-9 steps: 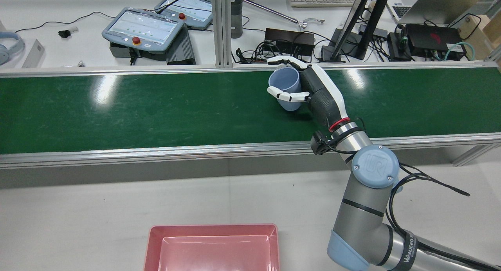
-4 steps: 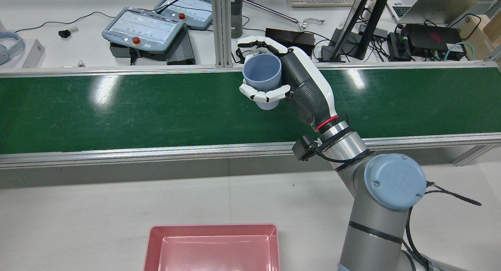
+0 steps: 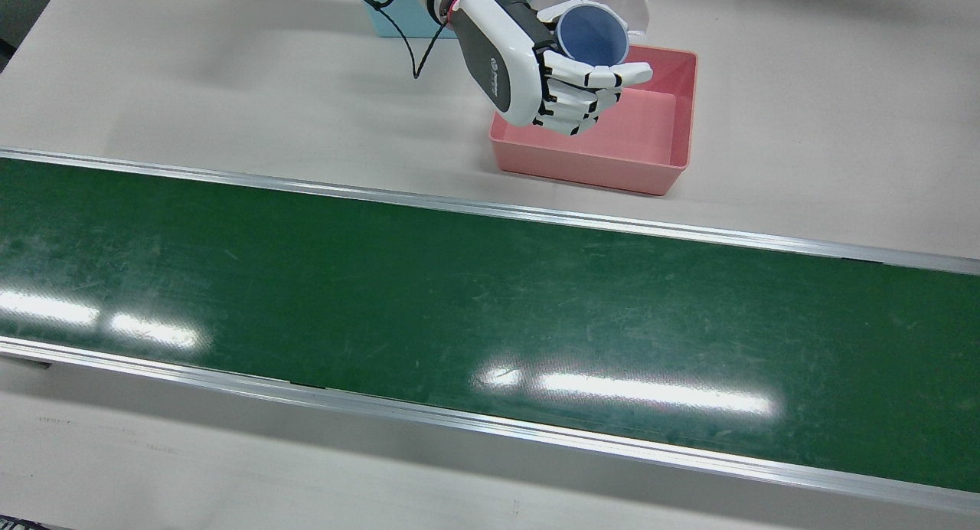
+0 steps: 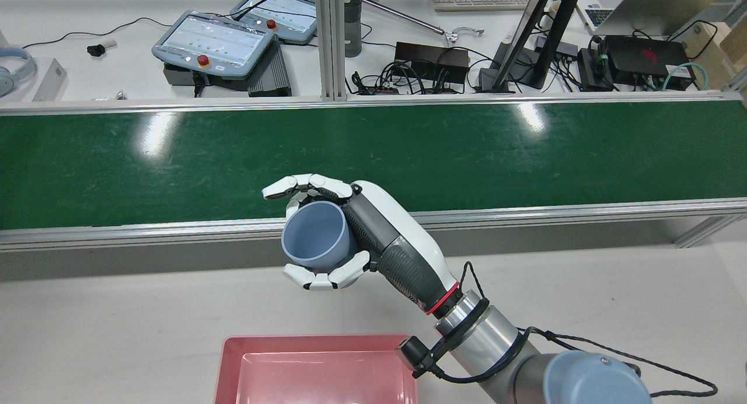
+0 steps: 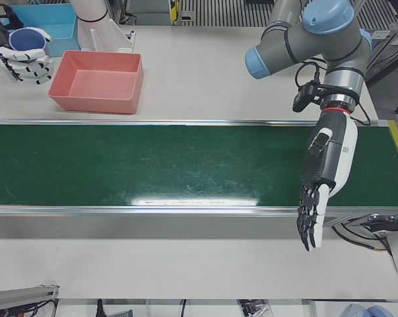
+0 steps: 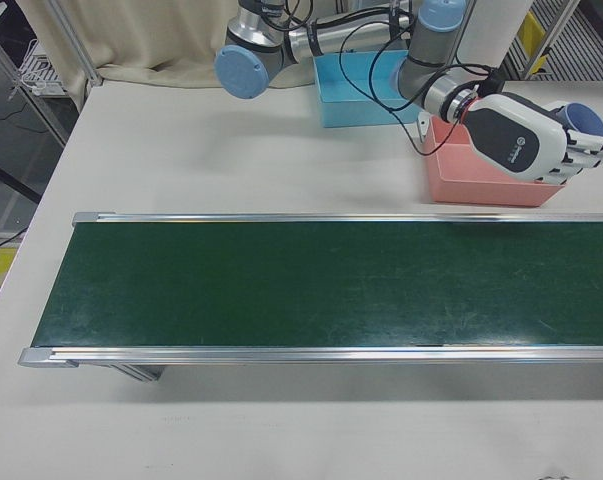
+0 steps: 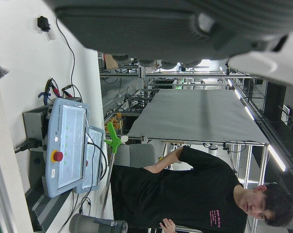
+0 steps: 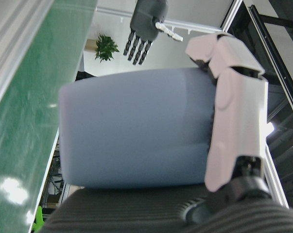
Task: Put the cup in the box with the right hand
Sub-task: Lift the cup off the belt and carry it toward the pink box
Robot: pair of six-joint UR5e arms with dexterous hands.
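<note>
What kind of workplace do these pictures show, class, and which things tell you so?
Most likely a robotics lab or test cell built like a factory line: a green conveyor belt, teach pendants with red stop buttons on the bench behind it, and a right hand carrying a blue cup towards a pink box.

Bright, even overhead light leaves white glare streaks on the green belt [image 3: 490,300] and soft shadows on the counter [image 3: 230,93]. The right hand view is blurred close up on the cup [image 8: 136,128].
</note>
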